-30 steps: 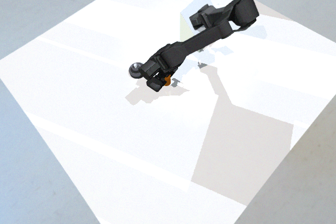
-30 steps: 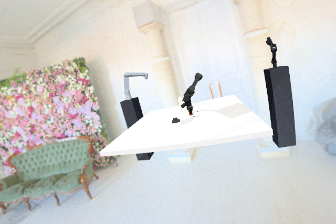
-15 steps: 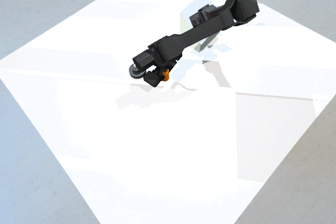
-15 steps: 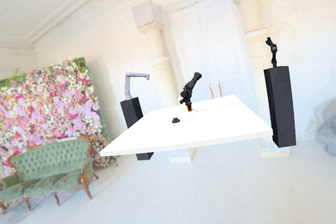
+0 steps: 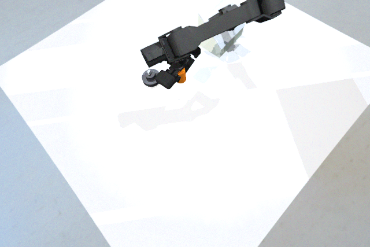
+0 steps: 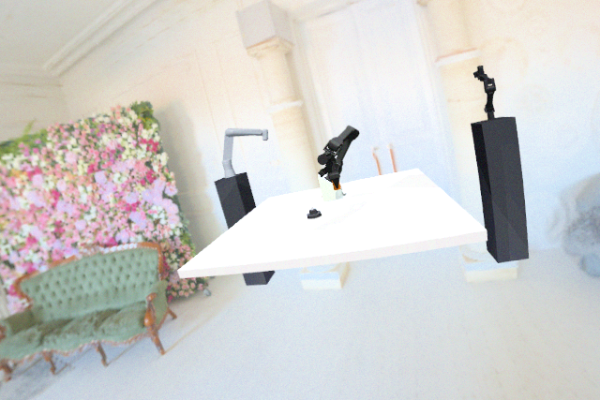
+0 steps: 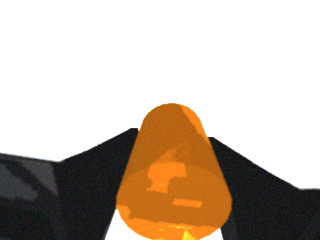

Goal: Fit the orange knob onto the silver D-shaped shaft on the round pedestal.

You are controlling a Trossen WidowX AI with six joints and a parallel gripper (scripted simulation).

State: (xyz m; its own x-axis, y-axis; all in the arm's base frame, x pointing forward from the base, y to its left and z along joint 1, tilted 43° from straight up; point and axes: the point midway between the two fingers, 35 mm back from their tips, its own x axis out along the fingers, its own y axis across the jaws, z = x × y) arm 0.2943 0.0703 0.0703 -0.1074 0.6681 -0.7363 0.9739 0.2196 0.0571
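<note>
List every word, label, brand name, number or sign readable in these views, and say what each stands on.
None: no readable text appears in any view.
Orange knob, held in the shut gripper: mottled lighter patches only, no letters.
Round pedestal and its silver shaft: no marking visible.
Arm: plain dark casing, no brand name visible.
Black pillars beside the white table: blank faces.
</note>
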